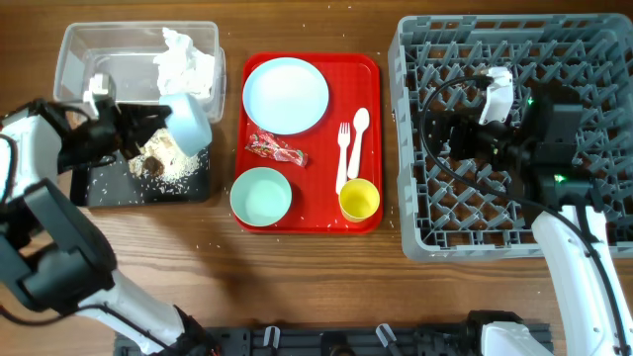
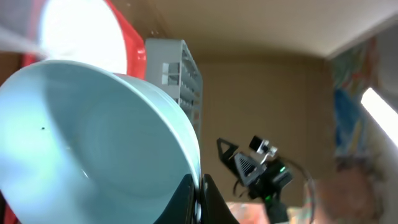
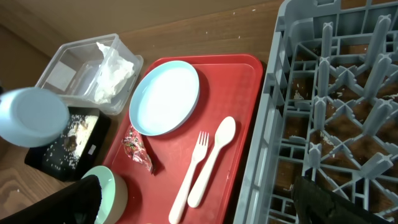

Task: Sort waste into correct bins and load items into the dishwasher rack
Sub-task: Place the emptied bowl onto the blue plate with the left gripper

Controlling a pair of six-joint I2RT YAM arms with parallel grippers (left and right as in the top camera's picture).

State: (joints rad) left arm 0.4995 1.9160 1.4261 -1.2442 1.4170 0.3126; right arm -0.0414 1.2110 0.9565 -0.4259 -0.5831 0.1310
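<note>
Tipping a bowl [image 1: 188, 119] on its side over the black tray [image 1: 99, 193] at the left of the overhead frame, the left gripper [image 1: 153, 119] is clamped on its rim; in the left wrist view we see a dark finger pinching the pale blue edge, and the inside looks clean. Brown food scraps [image 1: 158, 163] and white grains lie in the black tray beneath it, so we judge this emptying step all but finished. The crumpled napkin [image 1: 183, 59] sits in the clear tub [image 1: 99, 59] at upper left, so that piece of waste looks sorted.

The wrapper [image 1: 275, 148] lies on the red tray [image 1: 316, 188] in the centre, not yet binned. Around it are the plate [image 1: 285, 94], the fork [image 1: 343, 156], the spoon [image 1: 358, 133], the yellow cup [image 1: 359, 199] and the second bowl [image 1: 261, 195], which looks empty; a few grains dot the surface [image 1: 316, 287].

The dishwasher rack [image 1: 495, 252] fills the right side and we see nothing loaded in it. The right gripper [image 1: 457, 138] hangs over the rack's left half, fingers wide apart and holding nothing. By our reckoning most of the sorting is done, while all of the loading is left: six items in total.
</note>
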